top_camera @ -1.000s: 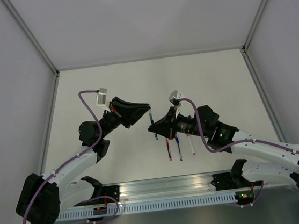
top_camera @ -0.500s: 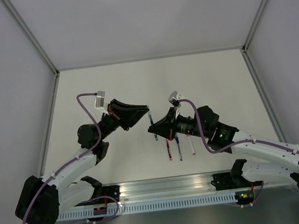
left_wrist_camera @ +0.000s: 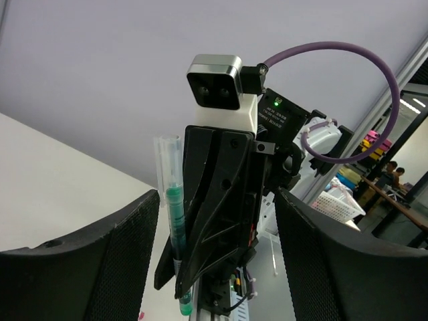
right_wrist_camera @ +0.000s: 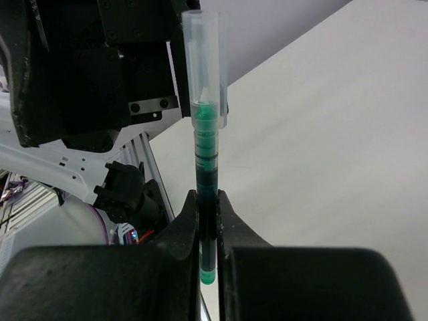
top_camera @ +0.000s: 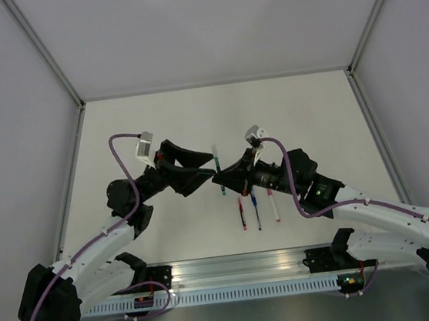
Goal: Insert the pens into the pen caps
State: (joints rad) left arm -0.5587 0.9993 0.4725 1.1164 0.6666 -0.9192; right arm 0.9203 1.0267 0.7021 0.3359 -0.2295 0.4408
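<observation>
**A:** Why is the green pen (right_wrist_camera: pixel 206 194) standing upright in the air instead of lying on the surface (top_camera: pixel 310 111)?

**B:** The right tool (right_wrist_camera: pixel 207 221) is clamped on its lower barrel, with the writing end pointing up. I think that leaves the top free, so a cap can go on straight along the pen's axis.

**A:** And the cap (right_wrist_camera: pixel 204 60)?

**B:** It's a translucent tube sitting over the pen's tip, and its lower edge overlaps the green collar. It looks pushed on, but I can't tell whether it has fully seated.

**A:** What about the left tool (left_wrist_camera: pixel 214 254)?

**B:** Its fingers (left_wrist_camera: pixel 93 261) are spread wide and hold nothing. It faces the right tool, and the pen stands just beyond the gap between them. My guess is that it keeps clear so it doesn't knock such a slim pen.

**A:** And the others?

**B:** The red pen (top_camera: pixel 242 213), blue pen (top_camera: pixel 256 211) and white pen (top_camera: pixel 273 206) lie side by side on the surface under the right arm, close together and roughly parallel. They are too small here to tell whether they have caps. Lined up like that, each should be easy to pinch at mid-barrel.
</observation>
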